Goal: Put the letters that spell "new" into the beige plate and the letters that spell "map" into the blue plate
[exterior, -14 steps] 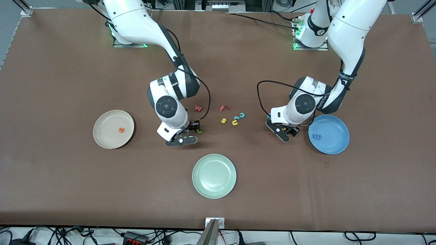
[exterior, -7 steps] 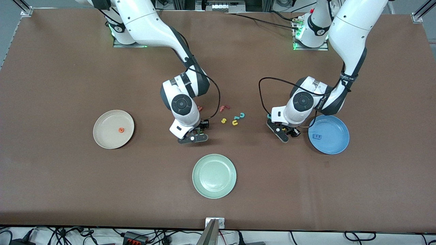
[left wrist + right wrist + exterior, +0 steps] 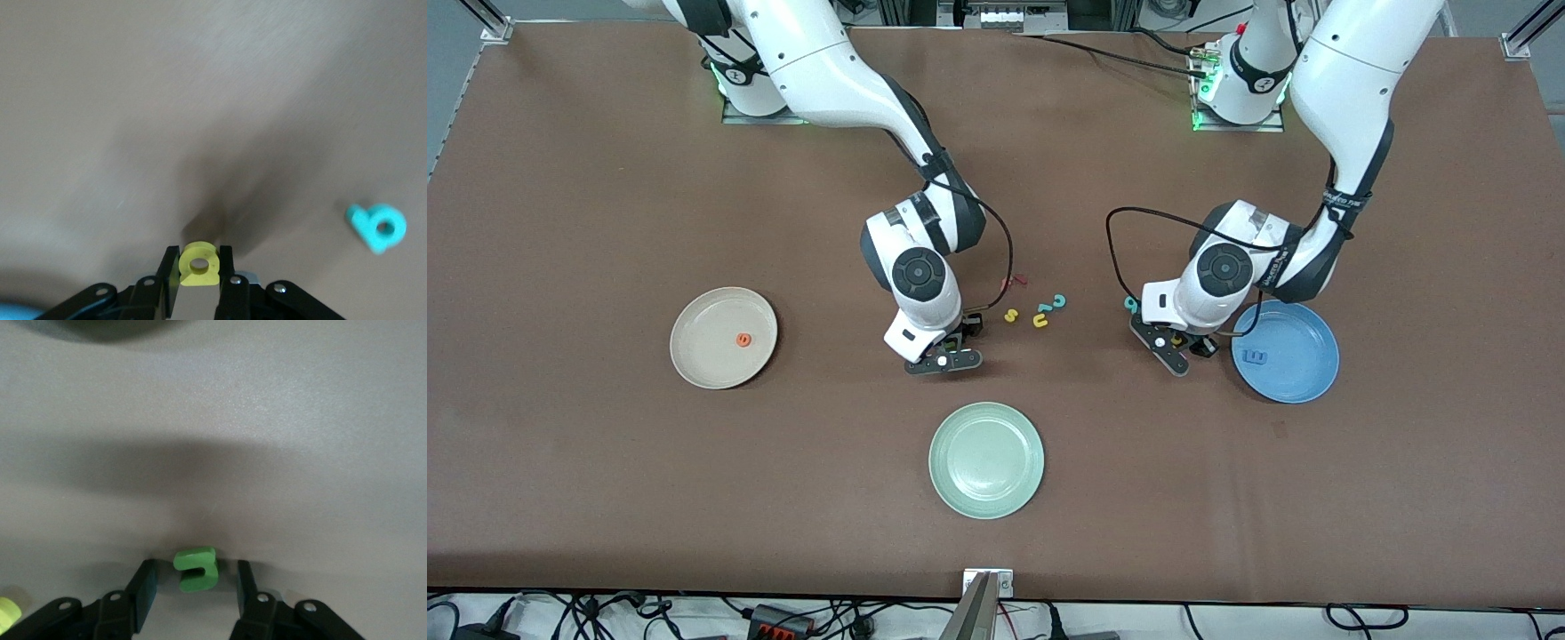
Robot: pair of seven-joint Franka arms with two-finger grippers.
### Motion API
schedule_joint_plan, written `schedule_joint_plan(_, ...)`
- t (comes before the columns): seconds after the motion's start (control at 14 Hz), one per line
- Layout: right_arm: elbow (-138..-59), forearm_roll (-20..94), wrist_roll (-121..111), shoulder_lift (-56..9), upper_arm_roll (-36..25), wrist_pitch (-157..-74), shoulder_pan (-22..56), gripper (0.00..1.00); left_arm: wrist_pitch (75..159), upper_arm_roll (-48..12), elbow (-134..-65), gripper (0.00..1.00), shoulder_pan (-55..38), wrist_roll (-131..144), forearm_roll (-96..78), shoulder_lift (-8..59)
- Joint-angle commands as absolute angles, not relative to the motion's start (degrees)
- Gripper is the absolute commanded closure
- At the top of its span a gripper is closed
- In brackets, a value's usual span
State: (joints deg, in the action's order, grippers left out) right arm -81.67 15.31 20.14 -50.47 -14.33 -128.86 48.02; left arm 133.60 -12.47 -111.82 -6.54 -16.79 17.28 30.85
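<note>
Brown cloth covers the whole tabletop (image 3: 605, 498), with both arm bases fixed at its edge farthest from the front camera.

Of the "new" letters, the orange e (image 3: 743, 340) lies in the beige plate (image 3: 694, 360) toward the right arm's end. The dark green n (image 3: 196, 569) sits on the cloth between the spread fingers of the right gripper (image 3: 193, 587), which stands low over it with a gap showing on each side of the letter; in the front view that right gripper (image 3: 951, 348) is near the middle of the tabletop. The pink-red w is hidden by the right arm.

Of the "map" letters, the blue m (image 3: 1256, 357) lies in the blue plate (image 3: 1307, 378) toward the left arm's end. The yellow round-bowled letter (image 3: 198, 265) is pinched between the fingers of the left gripper (image 3: 198, 273), which are pressed against its two sides; that left gripper (image 3: 1179, 342) is just beside the blue plate. The teal round-bowled letter (image 3: 377, 228) lies on the cloth near that gripper.

Between the two grippers rests a small cluster: a yellow s (image 3: 1011, 316), a yellow u (image 3: 1040, 321), a teal c (image 3: 1059, 301) and a red f (image 3: 1014, 281) partly covered by the right arm's cable. A pale green plate (image 3: 986, 460) sits nearer the front camera than everything else.
</note>
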Motion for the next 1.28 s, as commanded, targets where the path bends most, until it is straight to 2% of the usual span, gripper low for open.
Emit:
schedule_joint_plan(0.0,-80.33,15.21,20.92,-51.42,-14.94,-128.85,48.43,0.68,119.23,-12.92,-104.79,0.87,-3.70,-16.70,18.72,28.13)
schedule_joint_plan(0.14,-80.33,15.12,20.74,-51.33,-14.94,-128.50,47.99,0.75,114.18,-12.83,-102.48,0.85,-1.16,-16.96,18.72,28.21)
schedule_joint_plan(0.36,-80.33,15.29,20.57,-50.19,-15.47,-127.45,46.94,0.79,114.26,-12.66,-103.01,0.85,1.14,-17.05,18.90,28.83)
schedule_joint_plan(0.5,-80.51,15.90,20.48,-48.96,-17.48,-126.40,46.23,0.79,114.87,-12.65,-103.18,0.84,5.16,-17.05,19.16,29.96)
schedule_joint_plan(0.64,-80.68,15.91,20.13,-45.89,-18.63,-117.65,42.12,0.76,117.84,-12.83,-105.19,0.79,6.24,-17.84,19.16,30.59)
schedule_joint_plan(0.71,-81.03,15.73,20.13,-44.31,-18.63,-113.25,39.66,0.76,119.17,-12.75,-106.08,0.71,6.41,-17.84,19.16,30.59)
schedule_joint_plan(0.78,-81.12,15.12,19.52,-43.43,-18.72,-109.55,37.29,0.76,119.35,-12.83,-106.00,0.31,6.68,-17.75,19.16,30.67)
schedule_joint_plan(0.86,-81.73,15.12,16.29,-42.98,-19.07,-106.55,34.92,0.75,119.18,-12.92,-105.74,0.00,6.68,-17.75,19.07,30.41)
schedule_joint_plan(0.93,-83.57,15.12,13.65,-42.20,-20.12,-105.22,33.50,0.70,118.83,-13.01,-105.47,0.00,6.59,-17.75,19.07,29.98)
schedule_joint_plan(1.07,-90.76,15.03,5.06,-39.74,-24.76,-105.64,32.78,0.69,117.26,-14.84,-105.38,0.00,6.33,-17.23,18.90,29.18)
schedule_joint_plan(1.21,-95.16,15.12,-1.81,-38.50,-28.90,-105.73,32.78,0.70,115.06,-19.23,-105.38,0.00,6.50,-14.87,18.72,28.74)
